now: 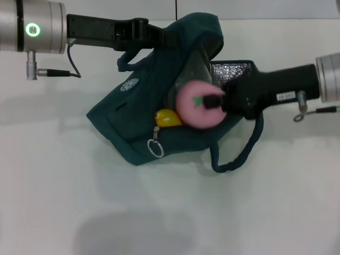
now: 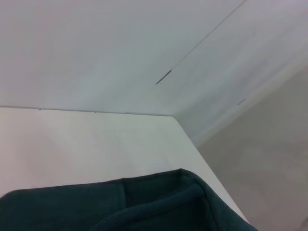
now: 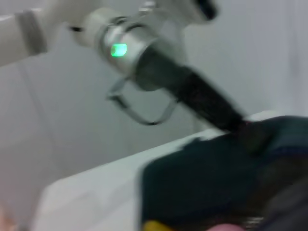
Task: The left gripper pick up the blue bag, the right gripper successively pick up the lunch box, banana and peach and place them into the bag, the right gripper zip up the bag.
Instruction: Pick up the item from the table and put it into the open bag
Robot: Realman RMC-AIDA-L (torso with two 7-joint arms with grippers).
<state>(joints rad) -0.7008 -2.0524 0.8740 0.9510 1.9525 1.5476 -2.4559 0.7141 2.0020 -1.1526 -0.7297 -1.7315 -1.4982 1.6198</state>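
Pink peach (image 1: 194, 104) is sitting clamped in your right gripper (image 1: 215, 101) over the mouth of the blue bag (image 1: 133, 114), near the table's far edge, which your left gripper (image 1: 157, 33) is gripping; banana (image 1: 168, 117) showing inside, lunch box hidden, zipping remaining

The bench (image 1: 79, 202) is a plain white surface, smooth and matte; the blue bag (image 1: 127, 114) sits slumped on it near the middle, its bottom edge on the white top; 1 loop handle (image 1: 239, 154) trails onto the bench beside the bag; soft grey shadows lie across the white.
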